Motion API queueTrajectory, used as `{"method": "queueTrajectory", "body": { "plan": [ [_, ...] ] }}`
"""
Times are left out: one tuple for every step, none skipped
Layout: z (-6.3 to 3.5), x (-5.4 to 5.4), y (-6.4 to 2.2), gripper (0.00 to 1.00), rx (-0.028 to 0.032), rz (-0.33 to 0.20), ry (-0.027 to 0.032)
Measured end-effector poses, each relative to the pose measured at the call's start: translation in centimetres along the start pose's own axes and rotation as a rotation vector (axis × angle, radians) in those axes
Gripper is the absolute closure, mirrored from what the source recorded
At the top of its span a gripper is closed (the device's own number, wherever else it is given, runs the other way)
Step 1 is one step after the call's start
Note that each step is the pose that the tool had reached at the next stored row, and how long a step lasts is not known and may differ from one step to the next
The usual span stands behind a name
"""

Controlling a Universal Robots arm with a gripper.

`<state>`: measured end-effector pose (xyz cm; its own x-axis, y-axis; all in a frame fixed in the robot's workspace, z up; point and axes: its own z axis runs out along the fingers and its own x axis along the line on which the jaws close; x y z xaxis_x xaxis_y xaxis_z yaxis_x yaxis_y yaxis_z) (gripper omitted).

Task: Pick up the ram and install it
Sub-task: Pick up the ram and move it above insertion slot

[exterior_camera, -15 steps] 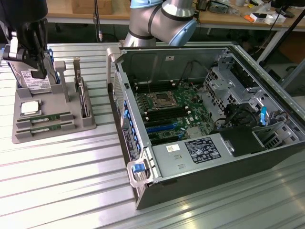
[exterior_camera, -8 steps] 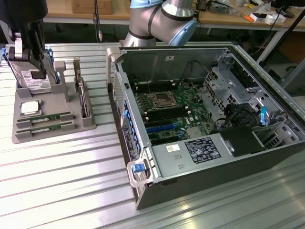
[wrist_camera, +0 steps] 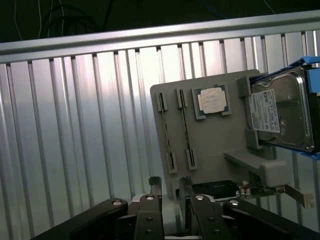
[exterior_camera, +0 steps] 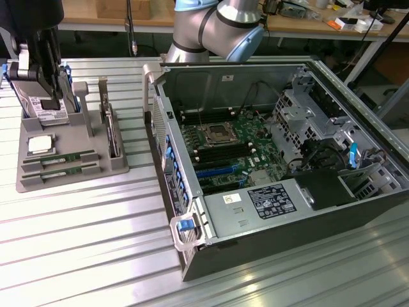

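Note:
Two ram sticks (exterior_camera: 61,158) lie side by side in slots near the front of a grey holder tray (exterior_camera: 96,167) at the exterior view's left. In the wrist view the ram (wrist_camera: 166,135) shows as two thin green strips on the tray (wrist_camera: 215,145). My gripper (exterior_camera: 50,89) hangs dark above the tray's far end, over the hard drive (exterior_camera: 48,115). In the wrist view my gripper (wrist_camera: 170,182) stands open with a small gap and nothing between the fingers, well above the sticks.
The tray also holds a square silver CPU (exterior_camera: 39,144) and an upright card (exterior_camera: 112,131). An open computer case (exterior_camera: 192,252) sits at the exterior view's right, its motherboard (exterior_camera: 223,144) exposed with dark memory slots beside the CPU socket. Everything rests on a ribbed aluminium table (exterior_camera: 83,243).

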<state>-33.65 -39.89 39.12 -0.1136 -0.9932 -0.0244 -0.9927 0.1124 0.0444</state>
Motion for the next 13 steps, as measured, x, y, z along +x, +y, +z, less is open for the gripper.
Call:
{"method": "queueTrajectory", "body": {
  "plan": [
    [0.0,0.0,0.0,0.7,0.0,0.0,0.0],
    [0.0,0.0,0.0,0.7,0.0001,0.0,0.0],
    [0.0,0.0,0.0,0.7,0.0001,0.0,0.0],
    [0.0,0.0,0.0,0.7,0.0,0.0,0.0],
    [0.01,0.0,0.0,0.7,0.0,0.0,0.0],
    [0.07,0.0,-0.01,0.7,0.0001,0.0,-0.0001],
    [0.14,0.0,-0.01,0.7,0.0001,0.0,0.0],
    [0.27,0.0,-0.01,0.7,0.0001,0.0,-0.0001],
    [0.52,0.0,-0.03,0.7,0.0,0.0,-0.0001],
    [0.66,0.0,-0.03,0.7,0.0001,0.0,0.0],
    [0.8,0.0,-0.04,0.7,0.0001,0.0,-0.0001],
    [0.92,0.0,-0.04,0.7,0.0001,0.0,-0.0001],
    [1.07,0.0,-0.05,0.7,0.0,0.0,0.0]
  ]
}}
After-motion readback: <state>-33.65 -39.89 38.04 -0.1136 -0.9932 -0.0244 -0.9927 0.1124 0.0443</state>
